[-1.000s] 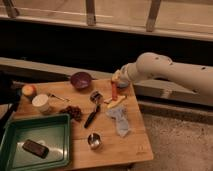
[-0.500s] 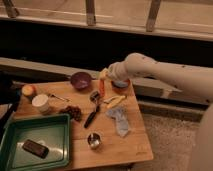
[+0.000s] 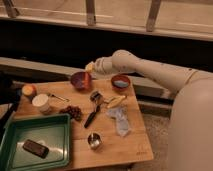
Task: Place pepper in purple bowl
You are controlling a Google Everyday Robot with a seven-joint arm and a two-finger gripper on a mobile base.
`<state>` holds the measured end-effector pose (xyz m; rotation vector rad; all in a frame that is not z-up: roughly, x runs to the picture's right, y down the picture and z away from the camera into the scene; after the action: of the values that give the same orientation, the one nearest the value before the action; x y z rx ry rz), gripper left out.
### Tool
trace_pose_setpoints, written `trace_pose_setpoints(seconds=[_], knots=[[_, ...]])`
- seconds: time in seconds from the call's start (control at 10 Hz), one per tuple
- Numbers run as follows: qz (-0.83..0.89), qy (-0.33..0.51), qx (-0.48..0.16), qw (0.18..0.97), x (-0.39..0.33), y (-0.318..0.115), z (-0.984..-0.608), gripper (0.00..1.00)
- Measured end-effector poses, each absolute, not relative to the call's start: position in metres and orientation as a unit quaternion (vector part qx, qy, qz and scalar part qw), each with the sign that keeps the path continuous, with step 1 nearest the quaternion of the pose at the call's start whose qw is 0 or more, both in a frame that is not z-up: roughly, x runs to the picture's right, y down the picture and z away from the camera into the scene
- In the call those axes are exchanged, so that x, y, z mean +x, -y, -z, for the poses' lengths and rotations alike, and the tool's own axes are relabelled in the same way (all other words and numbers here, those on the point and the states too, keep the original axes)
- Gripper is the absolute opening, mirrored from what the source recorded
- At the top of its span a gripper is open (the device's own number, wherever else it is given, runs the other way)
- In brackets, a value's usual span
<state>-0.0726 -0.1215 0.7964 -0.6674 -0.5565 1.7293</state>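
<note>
Table [image 3: 135, 145] far edge, tool [image 3: 91, 67] gripping pepper [image 3: 88, 77] above purple bowl [image 3: 78, 81]

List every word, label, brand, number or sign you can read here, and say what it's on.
None: no text can be read anywhere.
The dark block in the green tray shows no legible label.
The tool, holding the pepper over the purple bowl, bears no readable marking.

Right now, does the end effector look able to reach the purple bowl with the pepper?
Probably yes. The end effector, shut on the pepper, hangs just above the right rim of the purple bowl. Nothing stands between them; the blue-inside bowl sits apart to the right.
</note>
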Motion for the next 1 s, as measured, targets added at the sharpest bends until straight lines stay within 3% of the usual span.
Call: trace_pose_setpoints(seconds=[0.7,1.0], knots=[[-0.734,0.248,-0.284,0.565,-0.079,0.128,-0.803,0.00],[-0.731,0.254,-0.279,0.569,-0.092,0.135,-0.825,0.00]])
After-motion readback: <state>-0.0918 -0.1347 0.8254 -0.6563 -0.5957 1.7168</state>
